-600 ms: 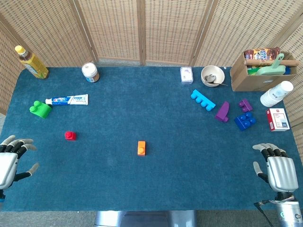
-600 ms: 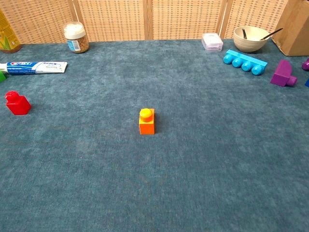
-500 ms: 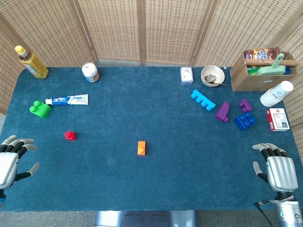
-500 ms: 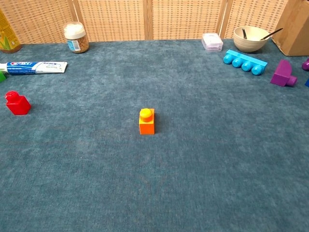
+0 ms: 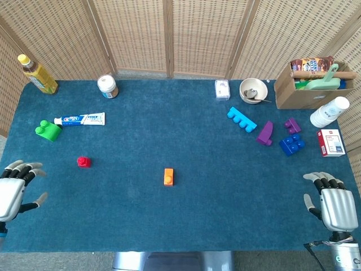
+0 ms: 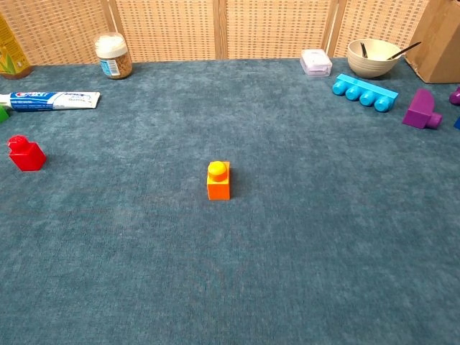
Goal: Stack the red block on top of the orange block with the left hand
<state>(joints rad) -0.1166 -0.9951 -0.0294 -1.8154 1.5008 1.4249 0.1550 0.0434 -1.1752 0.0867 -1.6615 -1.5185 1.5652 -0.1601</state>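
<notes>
The small red block sits alone on the blue cloth at the left. The orange block stands upright near the middle of the table, well to the red one's right. My left hand hovers at the table's front left corner, fingers spread and holding nothing, some way down-left of the red block. My right hand is at the front right corner, fingers apart and empty. Neither hand shows in the chest view.
A green block and a toothpaste tube lie behind the red block. A bottle and a jar stand at the back left. Blue and purple blocks, a bowl and a cardboard box fill the right side.
My left hand has edged slightly to the right. My right hand has slipped a little lower. The blocks have not moved.
</notes>
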